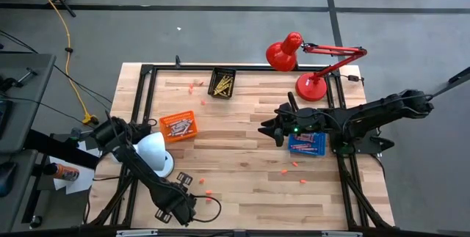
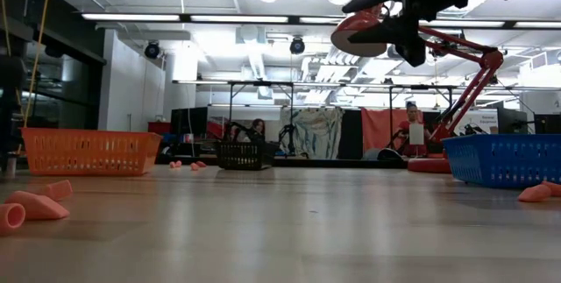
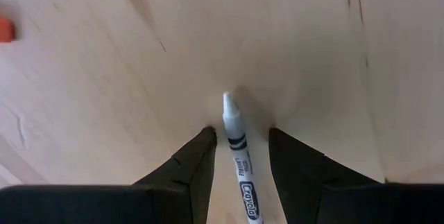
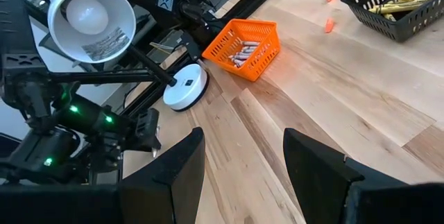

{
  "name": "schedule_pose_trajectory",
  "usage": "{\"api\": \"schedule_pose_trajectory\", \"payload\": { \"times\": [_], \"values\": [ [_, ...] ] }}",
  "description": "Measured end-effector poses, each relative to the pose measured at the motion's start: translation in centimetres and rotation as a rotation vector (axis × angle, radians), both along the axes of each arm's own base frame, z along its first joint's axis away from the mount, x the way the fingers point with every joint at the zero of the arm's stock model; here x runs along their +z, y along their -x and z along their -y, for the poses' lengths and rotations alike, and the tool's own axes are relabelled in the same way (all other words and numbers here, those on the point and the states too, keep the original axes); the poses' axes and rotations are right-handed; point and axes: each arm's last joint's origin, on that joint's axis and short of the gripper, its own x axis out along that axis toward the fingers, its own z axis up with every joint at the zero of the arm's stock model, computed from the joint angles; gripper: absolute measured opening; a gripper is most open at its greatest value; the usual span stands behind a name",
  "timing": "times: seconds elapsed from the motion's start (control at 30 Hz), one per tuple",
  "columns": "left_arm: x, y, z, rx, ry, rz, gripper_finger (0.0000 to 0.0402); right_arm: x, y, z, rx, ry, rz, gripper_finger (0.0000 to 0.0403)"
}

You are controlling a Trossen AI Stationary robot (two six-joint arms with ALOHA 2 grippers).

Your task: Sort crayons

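The left end effector (image 3: 239, 148) hovers low over the bare wooden counter (image 3: 104, 57) near its front edge, fingers spread with a single white crayon (image 3: 238, 156) lying lengthwise in the gap between them, its tip pointing away from the wrist; whether the pads already touch it is not clear. That crayon is a thin stick in a white paper wrapper with black bands and a printed brand name, ending in a blunt pale cone. It looks light and stiff, but waxy and likely to snap under a hard squeeze, so a gentle pinch across the wrapped middle seems best, the paper giving more grip than the bare tip. The right end effector (image 4: 243, 161) hangs above the counter beside the blue basket (image 1: 307, 144), fingers spread and empty. More crayons lie in the orange basket (image 4: 244, 48) and the black basket (image 4: 399, 5), both well ahead of it.
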Motion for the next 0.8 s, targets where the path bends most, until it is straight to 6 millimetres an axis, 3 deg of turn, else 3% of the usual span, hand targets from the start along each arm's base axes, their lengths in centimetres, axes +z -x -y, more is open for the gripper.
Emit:
{"api": "schedule_pose_trajectory", "payload": {
  "times": [0.3,0.57,0.8],
  "values": [
    [-0.4,0.1,-0.3,0.038,0.008,0.004,0.0118,-0.2,0.1,0.0,0.000,0.002,-0.017,0.0188],
    [-0.1,0.0,-0.4,0.064,0.047,0.002,0.0012,-0.2,0.1,0.0,-0.003,0.003,-0.017,0.0188],
    [2.0,-0.5,-0.9,0.097,0.120,0.059,0.0004,-0.2,0.1,0.1,-0.036,0.013,-0.019,0.0188]
  ]
}}
